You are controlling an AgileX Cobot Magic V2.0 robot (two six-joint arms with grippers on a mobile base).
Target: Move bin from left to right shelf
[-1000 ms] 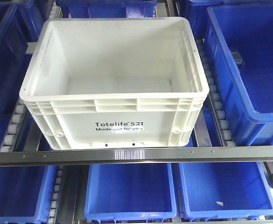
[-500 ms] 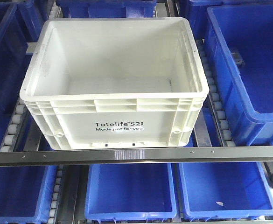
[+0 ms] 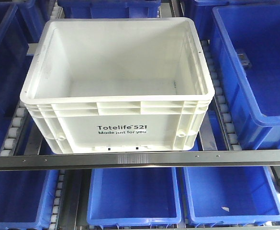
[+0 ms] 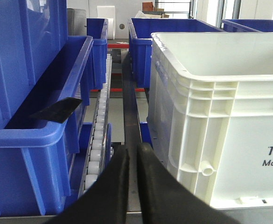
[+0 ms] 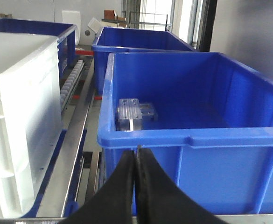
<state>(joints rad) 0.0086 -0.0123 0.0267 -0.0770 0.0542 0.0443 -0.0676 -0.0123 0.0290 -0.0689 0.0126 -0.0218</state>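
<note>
Item: my left claw [image 4: 132,151], bottom centre of the left wrist view. Black fingers pressed nearly together, a thin slit between them, nothing held. It points down the gap between a blue bin [image 4: 33,135] at left and the white bin [image 4: 220,116] at right, touching neither.

Item: my right claw [image 5: 136,154], bottom centre of the right wrist view. Fingers closed tip to tip, nothing held. The tips sit just before the front rim of a large blue bin [image 5: 192,140]. A small metal bracket [image 5: 134,114] sits inside that bin against its left wall.

Item: white bin [image 3: 116,86], centre of the front view, upright and hollow, ribbed rim all round, black print "Totelife 521 Made just for you" on the near face. It rests on the shelf behind a metal rail [image 3: 140,159] that crosses the frame. Roller tracks [image 3: 13,132] run along both its sides.

Item: large blue bin [image 3: 254,72], right of the front view, beside the white one, a roller track between them.

Item: lower blue bins [image 3: 135,196], bottom of the front view, under the rail.

Item: further blue bins [image 4: 169,42], upper part of the left wrist view, behind the white bin.
</note>
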